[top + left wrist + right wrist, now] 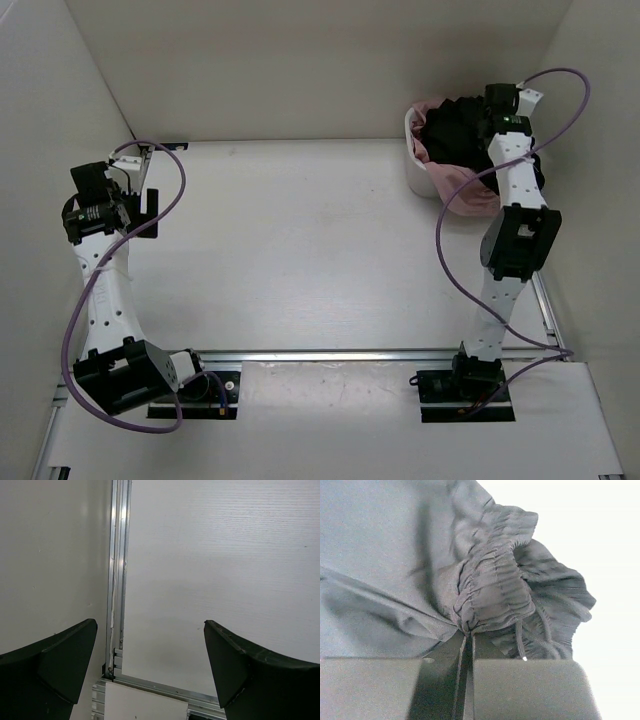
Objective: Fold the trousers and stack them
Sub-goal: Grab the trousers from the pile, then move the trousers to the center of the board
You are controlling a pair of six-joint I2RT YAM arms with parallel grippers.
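Trousers location: the trousers [452, 125] lie bunched in a white basket [416, 172] at the far right corner of the worktop [320, 250], together with a pink garment [470, 195].
Right tool state: the right tool [468, 641] is closed to a thin slit and pinches a fold of dark fabric at the gathered waistband [495, 590]. A drawstring [520, 640] hangs beside the grip.
Left tool state: the left tool [150, 627] is spread wide with nothing between its fingers. Its view shows only bare worktop and an aluminium rail [117, 580].
Key relation: the garment sits directly at the right tool and well apart from the left tool. The open middle of the worktop lies to the near left of the basket.
Long axis: cannot tell, as the legs are crumpled in the basket.
Nearer arm: right.
Right arm pose: stretched forward along the right side, with the wrist bent down over the basket.
Left arm pose: raised beside the left wall, elbow folded, tool pointed down at the worktop.
Step judged: extraction from the basket; folding not yet begun.
Next move requirement: probably a lift clear of the basket rim, then a carry toward the centre.
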